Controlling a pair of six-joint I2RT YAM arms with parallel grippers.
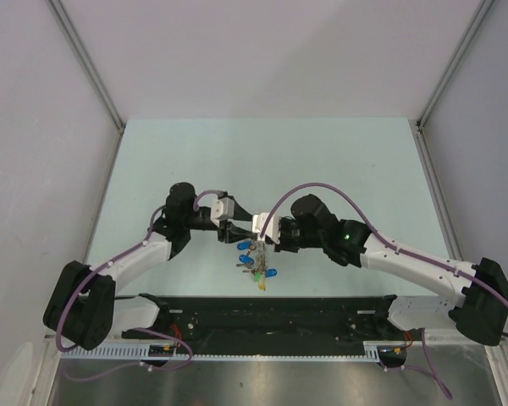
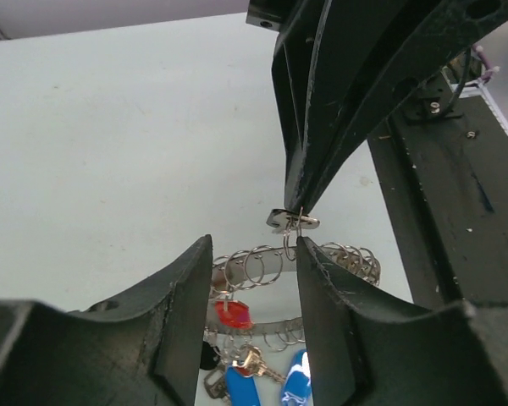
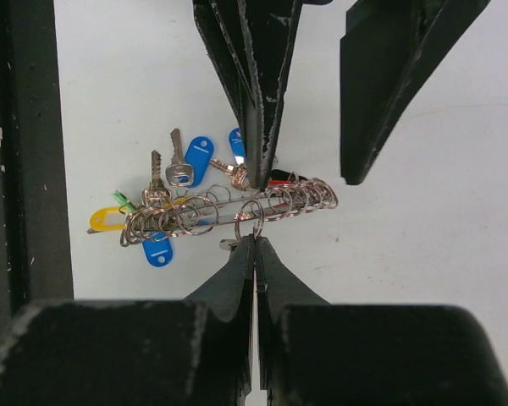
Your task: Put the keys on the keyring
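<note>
The keyring, a thin silver band strung with many small wire rings, is held above the pale table between both grippers. Keys with blue, red and black heads fan out beside it, clustered in the top view. My right gripper is shut on a small ring carrying a silver key, just off the keyring's edge. My left gripper is open, its fingers straddling one part of the keyring, neither tip inside the loop.
A yellow tag and a green one are at the keyring's far end. The black base rail runs along the near edge of the table. White walls close in the left, right and back sides.
</note>
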